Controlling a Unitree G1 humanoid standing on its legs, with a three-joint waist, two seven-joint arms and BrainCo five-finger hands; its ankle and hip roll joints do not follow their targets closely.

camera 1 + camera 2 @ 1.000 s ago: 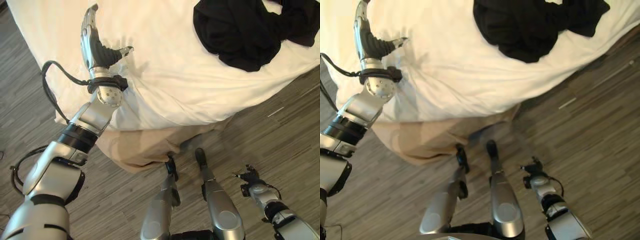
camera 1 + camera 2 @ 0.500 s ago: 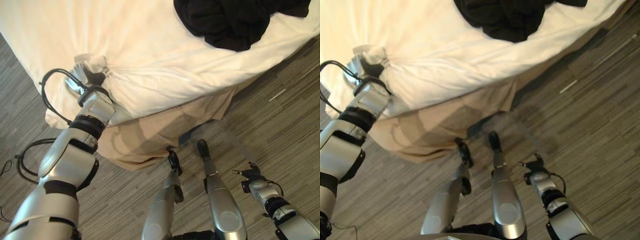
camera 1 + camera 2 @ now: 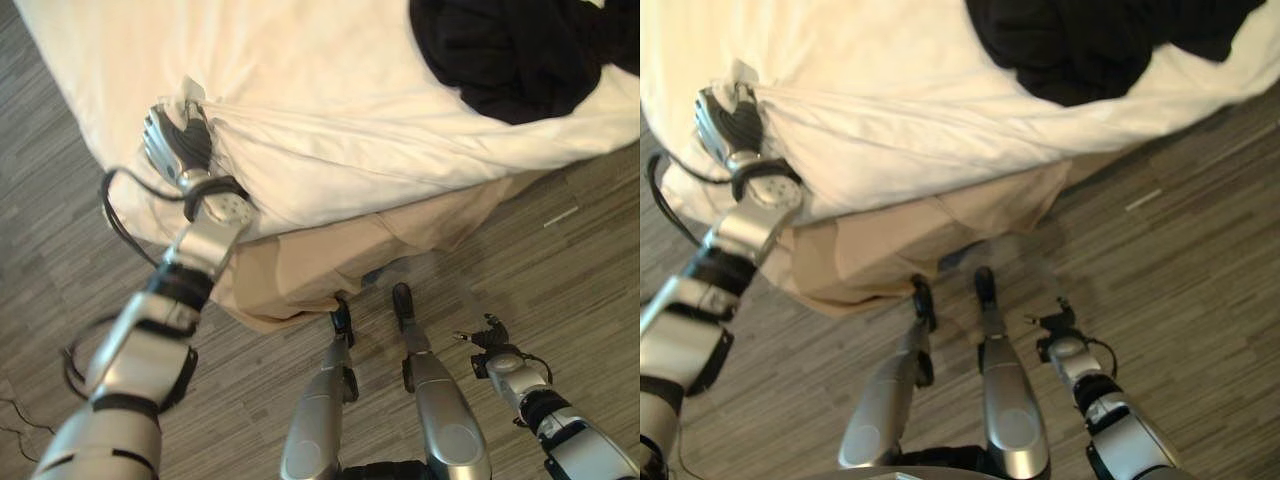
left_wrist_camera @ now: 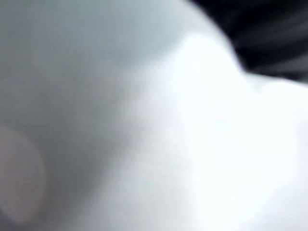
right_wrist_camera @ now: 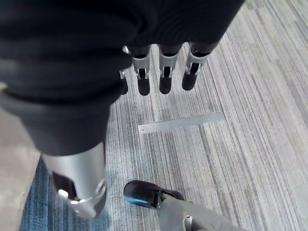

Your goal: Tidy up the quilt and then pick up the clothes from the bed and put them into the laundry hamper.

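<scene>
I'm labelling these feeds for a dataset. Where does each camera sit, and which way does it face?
Left eye view: on the head, looking down at the white quilt, black clothes and left hand gripping a fold of the quilt.
Right eye view: beside it, same scene; right hand hangs over the floor.
Left wrist view: on the left wrist, pressed close against white quilt.
Right wrist view: on the right wrist, facing the floor past relaxed fingers.

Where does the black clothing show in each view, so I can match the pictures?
Left eye view: black clothes at the upper right, on the white quilt.
Right eye view: the pile sits top centre-right.
Left wrist view: a dark patch in one corner, too blurred to identify.
Right wrist view: floor, not the clothes.
Shared landmark: the left hand clutching a fold of the quilt.
</scene>
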